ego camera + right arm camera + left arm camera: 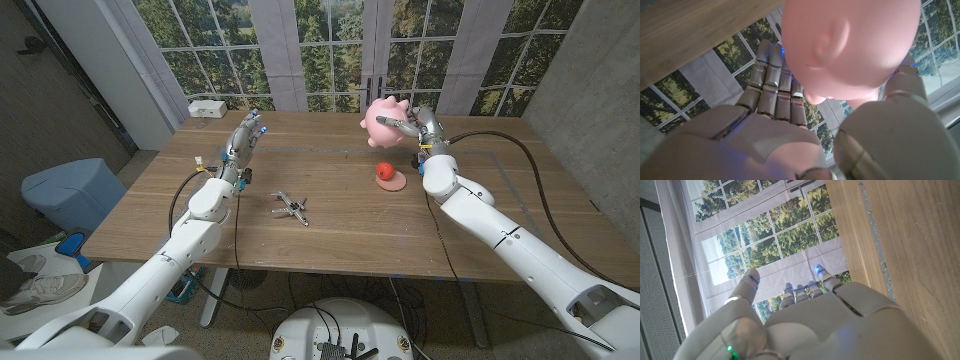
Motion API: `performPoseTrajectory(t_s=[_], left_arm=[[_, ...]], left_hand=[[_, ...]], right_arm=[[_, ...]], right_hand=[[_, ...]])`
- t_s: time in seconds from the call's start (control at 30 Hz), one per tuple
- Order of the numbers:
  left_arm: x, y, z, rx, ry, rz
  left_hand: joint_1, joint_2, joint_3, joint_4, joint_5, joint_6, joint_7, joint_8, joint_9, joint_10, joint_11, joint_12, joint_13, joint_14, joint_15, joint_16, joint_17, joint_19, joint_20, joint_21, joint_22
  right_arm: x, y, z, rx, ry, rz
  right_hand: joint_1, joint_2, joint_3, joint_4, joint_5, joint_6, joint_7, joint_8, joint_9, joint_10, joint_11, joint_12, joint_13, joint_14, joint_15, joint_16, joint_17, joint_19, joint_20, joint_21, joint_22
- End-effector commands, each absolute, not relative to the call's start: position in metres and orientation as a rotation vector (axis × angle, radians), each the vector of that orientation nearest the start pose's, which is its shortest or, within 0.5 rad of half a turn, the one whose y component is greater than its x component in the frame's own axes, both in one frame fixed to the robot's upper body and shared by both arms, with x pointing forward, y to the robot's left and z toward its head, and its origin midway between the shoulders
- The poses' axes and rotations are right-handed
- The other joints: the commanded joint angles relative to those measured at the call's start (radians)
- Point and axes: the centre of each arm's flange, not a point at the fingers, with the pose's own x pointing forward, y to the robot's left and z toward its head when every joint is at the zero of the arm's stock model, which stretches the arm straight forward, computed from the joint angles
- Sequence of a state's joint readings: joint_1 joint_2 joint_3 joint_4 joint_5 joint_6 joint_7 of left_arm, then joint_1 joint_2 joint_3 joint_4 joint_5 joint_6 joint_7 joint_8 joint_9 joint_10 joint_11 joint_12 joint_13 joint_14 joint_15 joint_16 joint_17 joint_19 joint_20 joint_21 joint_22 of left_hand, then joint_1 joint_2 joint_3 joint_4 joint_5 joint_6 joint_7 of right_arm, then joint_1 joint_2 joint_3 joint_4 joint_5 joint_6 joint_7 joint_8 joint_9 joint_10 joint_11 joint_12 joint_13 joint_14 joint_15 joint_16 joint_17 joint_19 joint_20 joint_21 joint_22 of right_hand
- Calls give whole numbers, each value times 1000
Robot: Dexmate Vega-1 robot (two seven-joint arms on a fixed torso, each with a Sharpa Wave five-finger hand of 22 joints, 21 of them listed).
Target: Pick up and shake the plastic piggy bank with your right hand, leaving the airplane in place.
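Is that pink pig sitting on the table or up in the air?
Up in the air. The right hand grips the piggy bank above the wooden table, near its far edge.

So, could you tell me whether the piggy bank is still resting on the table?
No, the right hand holds the piggy bank lifted above the table.

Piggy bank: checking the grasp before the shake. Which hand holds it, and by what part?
The right hand holds the pink piggy bank by its round body, lifted off the table.
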State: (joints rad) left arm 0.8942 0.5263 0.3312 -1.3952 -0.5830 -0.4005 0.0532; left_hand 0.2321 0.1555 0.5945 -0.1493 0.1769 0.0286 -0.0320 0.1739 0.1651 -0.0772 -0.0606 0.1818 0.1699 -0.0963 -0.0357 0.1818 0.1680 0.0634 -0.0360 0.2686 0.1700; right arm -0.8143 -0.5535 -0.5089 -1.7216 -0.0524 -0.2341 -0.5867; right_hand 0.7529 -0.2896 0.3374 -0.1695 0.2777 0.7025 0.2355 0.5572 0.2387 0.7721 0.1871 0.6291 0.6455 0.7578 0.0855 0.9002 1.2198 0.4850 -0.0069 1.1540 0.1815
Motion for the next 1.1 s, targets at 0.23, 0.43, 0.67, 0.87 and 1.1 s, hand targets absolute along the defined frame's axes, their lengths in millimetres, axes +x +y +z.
performPoseTrajectory(t_s=[0.23,0.43,0.67,0.87,1.1], left_arm=[[618,297,-3,-16,-757,-136],[618,297,-2,-14,-756,-136],[617,296,-1,-11,-757,-135],[615,295,-2,-11,-756,-133],[614,295,-2,-8,-754,-132]], left_hand=[[15,12,-1,2,-1,-2,0,4,5,-6,0,7,5,0,-13,-4,0,6,-5,-6,4],[15,13,-1,2,-1,-2,0,4,5,-8,-1,6,5,0,-13,-4,0,7,-6,-8,4],[15,13,-1,2,-1,-2,0,4,5,-7,-2,7,5,0,-13,-4,0,7,-6,-10,4],[15,13,-1,2,-1,-2,-1,4,5,-7,-1,7,5,0,-13,-4,0,8,-6,-11,4],[16,13,-2,2,-1,-2,0,4,5,-7,-1,7,5,0,-13,-4,0,9,-6,-13,4]], right_arm=[[591,-231,19,-247,-836,-679],[590,-232,15,-179,-836,-732],[591,-233,13,-188,-834,-716],[590,-236,15,-230,-834,-670],[592,-239,21,-344,-827,-569]], right_hand=[[328,331,281,-3,3,253,-216,1,137,295,-287,-1,179,170,-306,1,3,-40,-49,13,0],[327,331,281,-2,4,255,-213,1,140,294,-284,-2,180,173,-306,4,4,-39,-48,17,0],[327,330,282,-3,6,254,-211,0,143,295,-286,-3,181,174,-306,6,5,-40,-46,20,0],[327,329,283,-3,7,255,-211,-3,142,295,-287,-3,184,173,-305,7,5,-41,-47,23,-1],[325,329,284,-2,8,256,-214,-4,145,293,-293,-3,187,170,-305,6,4,-46,-51,24,-1]])
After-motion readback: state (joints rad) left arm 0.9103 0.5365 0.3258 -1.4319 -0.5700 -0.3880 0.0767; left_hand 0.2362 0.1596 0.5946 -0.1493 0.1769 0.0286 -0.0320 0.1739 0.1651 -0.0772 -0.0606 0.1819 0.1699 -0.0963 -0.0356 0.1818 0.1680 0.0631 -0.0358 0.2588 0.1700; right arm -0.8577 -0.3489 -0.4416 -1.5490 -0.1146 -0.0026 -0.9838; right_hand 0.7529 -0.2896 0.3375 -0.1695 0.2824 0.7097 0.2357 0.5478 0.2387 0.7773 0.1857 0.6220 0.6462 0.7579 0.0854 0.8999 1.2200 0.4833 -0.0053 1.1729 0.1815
